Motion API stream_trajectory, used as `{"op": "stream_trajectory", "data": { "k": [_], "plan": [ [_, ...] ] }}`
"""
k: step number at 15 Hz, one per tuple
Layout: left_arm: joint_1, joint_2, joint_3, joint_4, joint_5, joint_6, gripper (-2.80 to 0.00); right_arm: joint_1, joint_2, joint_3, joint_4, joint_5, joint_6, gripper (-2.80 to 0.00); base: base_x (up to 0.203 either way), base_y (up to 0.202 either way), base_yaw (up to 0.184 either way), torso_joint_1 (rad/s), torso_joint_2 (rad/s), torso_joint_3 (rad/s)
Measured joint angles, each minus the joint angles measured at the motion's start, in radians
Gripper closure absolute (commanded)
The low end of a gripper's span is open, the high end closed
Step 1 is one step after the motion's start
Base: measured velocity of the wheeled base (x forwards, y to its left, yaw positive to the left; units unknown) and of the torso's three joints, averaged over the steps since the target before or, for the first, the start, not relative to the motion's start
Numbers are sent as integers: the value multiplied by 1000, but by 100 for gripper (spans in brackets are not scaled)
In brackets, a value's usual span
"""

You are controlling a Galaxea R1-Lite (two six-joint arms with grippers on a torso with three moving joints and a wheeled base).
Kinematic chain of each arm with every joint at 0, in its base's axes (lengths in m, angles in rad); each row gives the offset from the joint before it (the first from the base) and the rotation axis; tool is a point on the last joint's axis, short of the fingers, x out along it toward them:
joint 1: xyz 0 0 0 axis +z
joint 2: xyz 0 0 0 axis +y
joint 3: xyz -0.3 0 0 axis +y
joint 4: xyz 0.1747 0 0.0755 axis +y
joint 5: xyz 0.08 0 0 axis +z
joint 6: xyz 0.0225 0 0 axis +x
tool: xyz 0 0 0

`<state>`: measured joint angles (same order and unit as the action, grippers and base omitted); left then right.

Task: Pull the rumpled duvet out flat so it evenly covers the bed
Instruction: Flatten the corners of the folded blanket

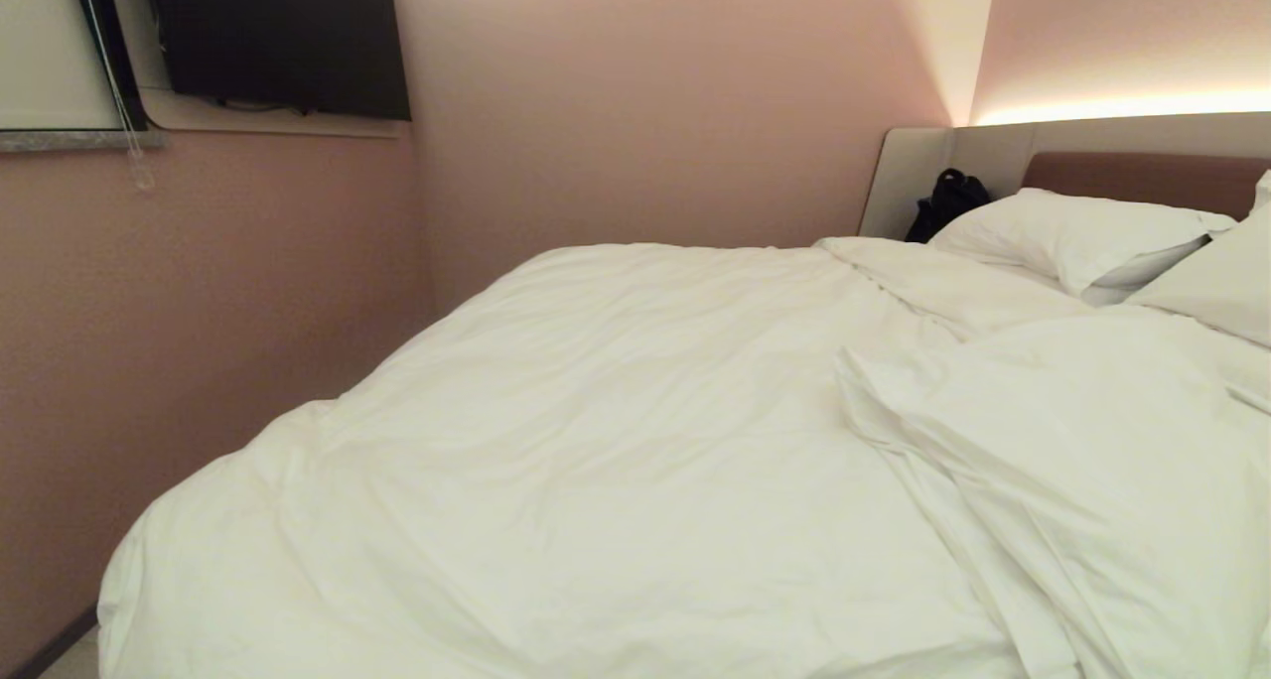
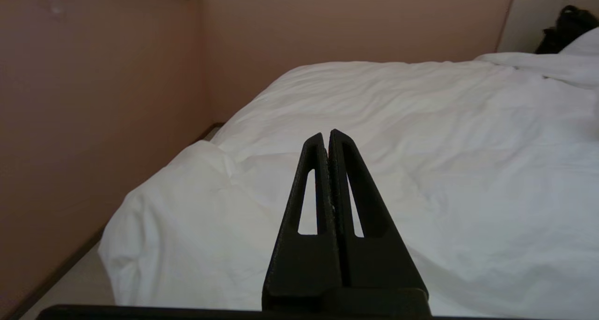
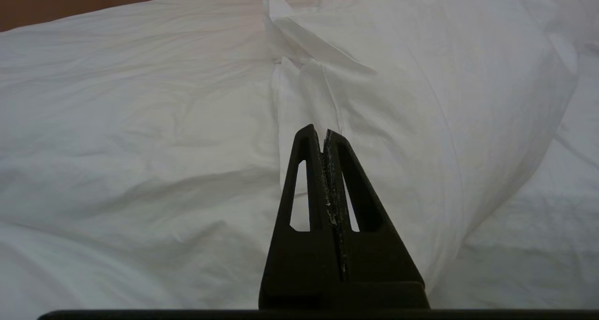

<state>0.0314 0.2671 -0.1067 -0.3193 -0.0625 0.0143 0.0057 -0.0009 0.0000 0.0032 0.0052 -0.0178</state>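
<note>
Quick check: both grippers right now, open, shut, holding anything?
Left gripper: shut, holding nothing, above the duvet.
Right gripper: shut, holding nothing.

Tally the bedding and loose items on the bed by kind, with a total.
Duvet: 1
Pillows: 2, one by the headboard, one cut off at the picture's edge
Black bag: 1
Total: 4

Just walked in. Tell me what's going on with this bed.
A robot is making the bed. The white duvet lies fairly smooth on its left half, but on the right a folded-back bunch remains near the pillows. The left gripper and right gripper are both shut, empty, above the duvet.
</note>
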Motion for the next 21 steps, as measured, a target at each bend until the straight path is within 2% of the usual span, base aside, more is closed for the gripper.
{"op": "stream_trajectory", "data": {
  "k": [3,8,12,15,17,21],
  "plan": [
    [-31,-68,32,2,-6,-3,0,0,0,0,0,-1,0,0,0,0,0,0,0,0],
    [-36,-221,82,45,-39,-6,0,0,0,0,0,0,0,0,0,0,0,0,0,0],
    [-36,-260,105,128,-11,-30,0,0,0,0,0,0,0,0,0,0,0,0,0,0],
    [-36,-265,107,251,58,-21,0,0,0,0,0,0,0,0,0,0,0,0,0,0],
    [-36,-265,107,317,62,-25,0,0,0,0,0,0,0,0,0,0,0,0,0,0],
    [-35,-266,107,320,61,-25,0,0,0,0,0,0,0,0,0,0,0,0,0,0]
  ]
}}
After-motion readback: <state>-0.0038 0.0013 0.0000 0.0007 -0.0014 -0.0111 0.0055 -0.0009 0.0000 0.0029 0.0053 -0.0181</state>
